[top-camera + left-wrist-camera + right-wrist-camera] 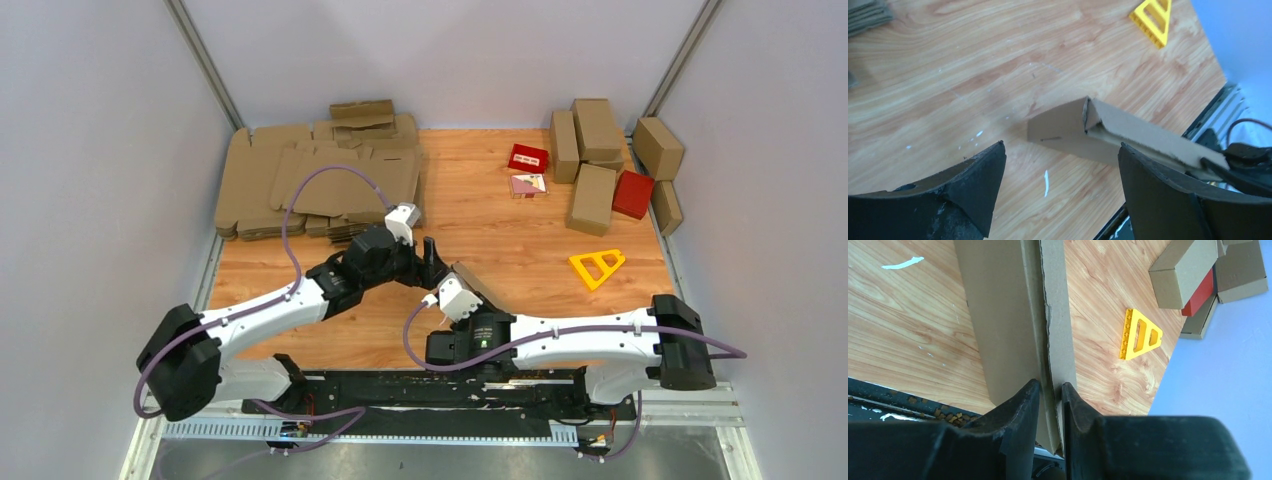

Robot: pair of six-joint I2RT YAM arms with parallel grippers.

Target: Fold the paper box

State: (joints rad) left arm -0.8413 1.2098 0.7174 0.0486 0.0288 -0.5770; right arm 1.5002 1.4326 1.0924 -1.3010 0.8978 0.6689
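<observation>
Here the right end effector (1050, 390) pinches a thin edge of the plain brown cardboard paper box (1008, 315), its fingers nearly together. The left end effector (1060, 150) is spread wide just before the box's folded end, and contact there is unclear. The matte, raw-edged box sits over the wood-grain counter (520, 250) near the arms, which hide most of it from above

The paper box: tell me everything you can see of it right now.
The paper box is plain brown cardboard, partly folded into a long, narrow shell with its end flap ajar and its cut edges rough. It sits tilted over the wooden table. The right gripper pinches one thin wall. The left gripper stands open facing its end, not touching.
</observation>
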